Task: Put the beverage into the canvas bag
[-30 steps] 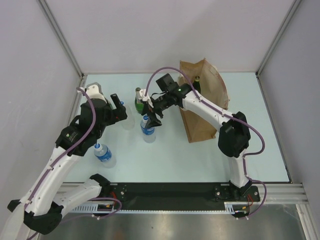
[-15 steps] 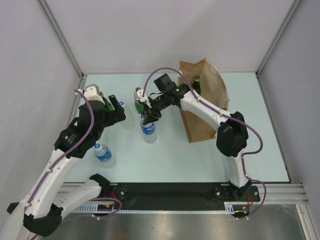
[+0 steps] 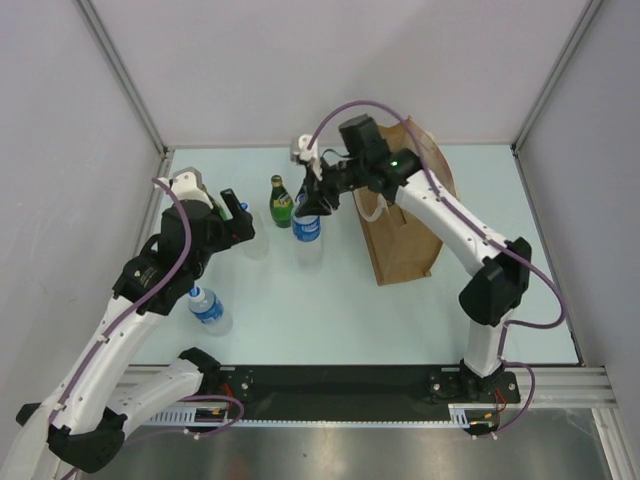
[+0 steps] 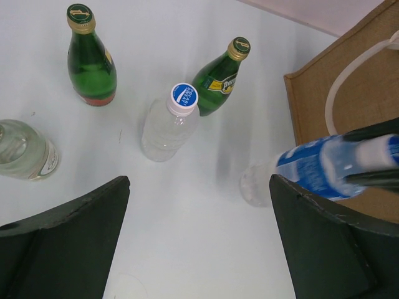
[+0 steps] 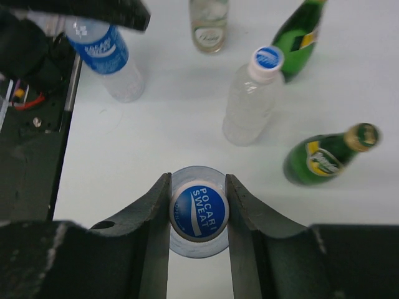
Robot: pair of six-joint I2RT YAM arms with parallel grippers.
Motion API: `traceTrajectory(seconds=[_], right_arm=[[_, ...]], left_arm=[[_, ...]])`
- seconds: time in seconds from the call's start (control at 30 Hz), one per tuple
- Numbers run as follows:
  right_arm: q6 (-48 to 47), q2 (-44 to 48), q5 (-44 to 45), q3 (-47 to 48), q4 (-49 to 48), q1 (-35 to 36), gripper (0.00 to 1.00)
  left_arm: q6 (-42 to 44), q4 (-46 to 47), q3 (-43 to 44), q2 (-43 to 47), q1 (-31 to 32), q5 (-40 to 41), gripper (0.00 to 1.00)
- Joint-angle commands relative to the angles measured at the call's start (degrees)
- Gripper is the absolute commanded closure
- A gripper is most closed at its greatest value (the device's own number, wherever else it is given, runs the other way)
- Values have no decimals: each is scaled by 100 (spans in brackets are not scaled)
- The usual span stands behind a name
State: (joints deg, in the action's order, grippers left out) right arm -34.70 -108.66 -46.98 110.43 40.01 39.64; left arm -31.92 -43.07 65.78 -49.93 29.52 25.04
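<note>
The blue-labelled bottle point(image 3: 308, 228) is clamped at its cap by the right gripper point(image 5: 198, 193) and held tilted, outside and to the left of the upright canvas bag point(image 3: 405, 240). The left gripper point(image 3: 236, 210) is spread wide apart among the other bottles

The right gripper point(image 5: 198, 182) has its two dark fingers point(image 5: 153, 212) pressed against either side of the Pocari bottle point(image 5: 199, 212), seen cap-on from above, its blue cap reading POCARI SWEAT. On the white table point(image 5: 156, 137) beyond, a clear bottle point(image 5: 251, 104) with a blue-and-white cap stands nearest. A green bottle point(image 5: 327, 156) with a gold cap is to its right, a second green bottle point(image 5: 299, 30) behind it. A glass bottle point(image 5: 209, 22) is at the top edge; a blue-label bottle point(image 5: 107, 59) is at top left, its top hidden by a black shape point(image 5: 81, 9)
</note>
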Motion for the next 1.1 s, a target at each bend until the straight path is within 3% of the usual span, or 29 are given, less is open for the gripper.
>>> traceTrajectory(seconds=[0.0,0.13,0.3,0.47,0.93,1.07], right_arm=[[937,1030,-206,637,-977,-412,100],[1561,1251,-75,918,-1564,-938,100],[2546,1023,-30,2042,-1900,-1642,100],[2530,1005,127,2351,-1857,-2196,100],[1826,1295,594,648,-1715,-3049,100],[1879,1374,479,-361,-2075,-3041,100]], left_arm=[[90,378,-21,-86,-51,-209,0],[134,527,-12,-210,-78,-359,0],[212,642,110,-482,-104,-526,0],[248,721,225,-640,-122,-623,0],[274,791,234,-878,-218,-869,0],[239,800,155,-860,-245,-887,0]])
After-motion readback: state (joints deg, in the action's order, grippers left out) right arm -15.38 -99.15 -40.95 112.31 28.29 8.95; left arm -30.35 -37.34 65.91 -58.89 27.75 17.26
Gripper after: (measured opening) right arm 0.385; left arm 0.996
